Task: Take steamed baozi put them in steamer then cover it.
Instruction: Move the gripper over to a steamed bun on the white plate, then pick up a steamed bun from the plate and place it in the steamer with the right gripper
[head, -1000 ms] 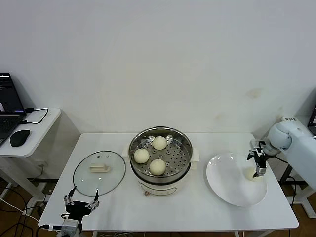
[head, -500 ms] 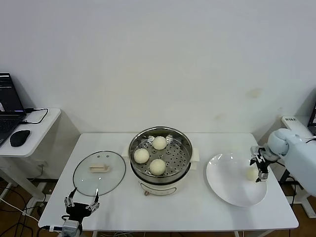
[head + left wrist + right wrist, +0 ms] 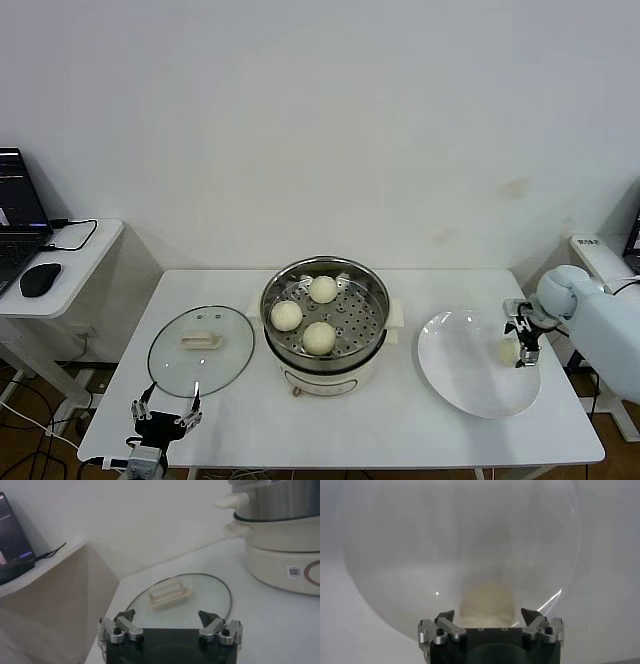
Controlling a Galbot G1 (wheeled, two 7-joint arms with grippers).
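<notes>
Three steamed baozi [image 3: 319,337] lie on the perforated tray inside the steamer [image 3: 325,325] at the table's middle. A further baozi [image 3: 509,351] rests on the right side of the white plate [image 3: 470,375]. My right gripper [image 3: 523,335] hangs open over that bun, its fingers to either side; in the right wrist view the baozi [image 3: 486,604] lies between the spread fingertips of the gripper [image 3: 488,616]. My left gripper [image 3: 165,408] waits open at the table's front left edge, near the glass lid [image 3: 201,349].
The glass lid [image 3: 178,599] with its cream handle lies flat left of the steamer [image 3: 282,535]. A side table with a laptop [image 3: 20,215] and mouse [image 3: 40,280] stands at the far left. The table's right edge is close beside the plate.
My right gripper has shifted slightly toward the right and nearer the bun on the plate, staying open. The left arm and the steamer's buns have not moved.
</notes>
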